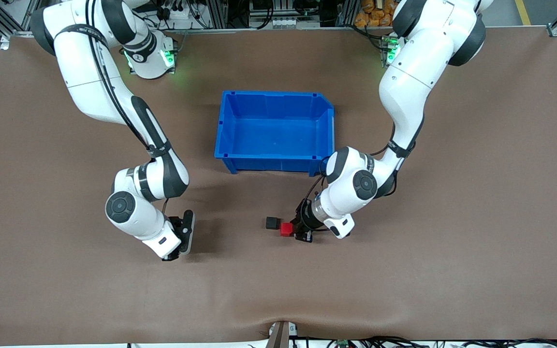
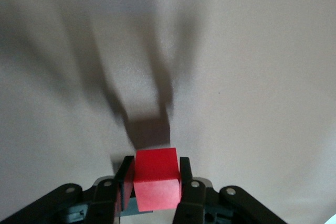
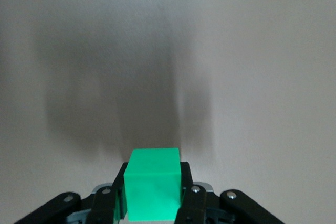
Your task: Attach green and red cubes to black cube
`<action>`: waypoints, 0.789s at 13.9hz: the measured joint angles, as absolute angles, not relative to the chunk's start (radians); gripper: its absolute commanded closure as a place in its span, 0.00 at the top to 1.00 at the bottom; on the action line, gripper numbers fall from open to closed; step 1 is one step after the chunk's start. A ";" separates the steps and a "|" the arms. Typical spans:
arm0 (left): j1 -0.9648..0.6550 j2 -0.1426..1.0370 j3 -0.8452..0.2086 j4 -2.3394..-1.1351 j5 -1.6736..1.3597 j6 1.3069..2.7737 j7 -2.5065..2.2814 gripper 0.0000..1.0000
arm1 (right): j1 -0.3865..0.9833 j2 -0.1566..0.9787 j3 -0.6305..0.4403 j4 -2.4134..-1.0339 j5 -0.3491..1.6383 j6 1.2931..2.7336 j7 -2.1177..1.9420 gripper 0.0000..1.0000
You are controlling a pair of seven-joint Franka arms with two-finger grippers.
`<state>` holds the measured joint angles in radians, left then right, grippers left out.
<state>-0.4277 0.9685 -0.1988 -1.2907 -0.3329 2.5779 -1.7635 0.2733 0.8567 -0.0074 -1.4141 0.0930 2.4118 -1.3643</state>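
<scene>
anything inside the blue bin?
Nothing shows in the blue bin: its floor looks bare. The black cube sits on the table outside it, nearer the camera. The inner face of the bin's near wall is hidden.

A bright red cube [image 2: 155, 178] and a bright green cube [image 3: 154, 188] are seen; a matte black cube [image 1: 271, 222], a blue bin [image 1: 227, 122] and a plain brown worktop [image 1: 476, 203] are shown.

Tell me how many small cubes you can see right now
3. The black cube sits on the table nearer the front camera than the blue bin. The red cube is clamped in the left gripper beside it. The green cube is clamped in the right gripper.
</scene>
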 measured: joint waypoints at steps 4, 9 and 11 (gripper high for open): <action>-0.461 0.973 -0.169 -1.289 -0.333 2.578 -1.757 0.00 | 0.304 0.858 0.011 -1.369 0.090 2.314 -1.395 0.00; -0.511 0.975 -0.125 -1.289 -0.333 2.578 -1.757 0.05 | 0.337 0.858 0.027 -1.322 0.091 2.254 -1.425 0.00; -0.511 0.976 -0.123 -1.289 -0.333 2.578 -1.757 0.32 | 0.379 0.860 0.027 -1.322 0.092 2.255 -1.422 0.00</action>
<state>-0.5112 0.9758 -0.1226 -1.2888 -0.3327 2.5776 -1.7568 0.3786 0.8603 0.0272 -1.3221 0.0915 2.2547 -1.4219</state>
